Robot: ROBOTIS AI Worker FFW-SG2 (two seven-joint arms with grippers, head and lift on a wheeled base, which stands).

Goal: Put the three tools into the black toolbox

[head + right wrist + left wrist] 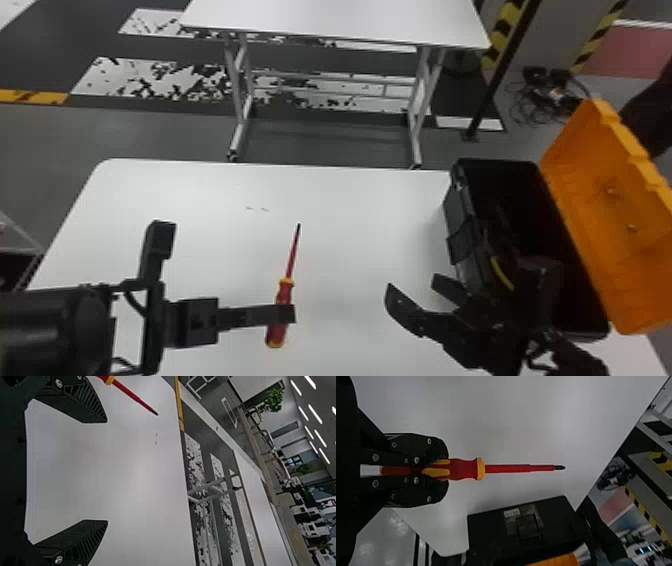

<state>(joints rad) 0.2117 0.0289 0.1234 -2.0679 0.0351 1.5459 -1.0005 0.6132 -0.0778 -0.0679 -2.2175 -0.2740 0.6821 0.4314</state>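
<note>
My left gripper reaches over mid-table, shut on the red-and-yellow handle of a screwdriver whose shaft points to the table's far side. In the left wrist view, both fingers of the gripper clamp the screwdriver; whether it touches the table I cannot tell. My right gripper is open and holds nothing, just left of the black toolbox. In the right wrist view, bare tabletop lies between the spread fingers of the gripper. A yellow curved piece shows at the toolbox, partly hidden by the right arm.
The toolbox's orange lid stands open on its right side. The toolbox sits at the right of the white table. Beyond a floor gap is a second white table, with a dark pole beside it.
</note>
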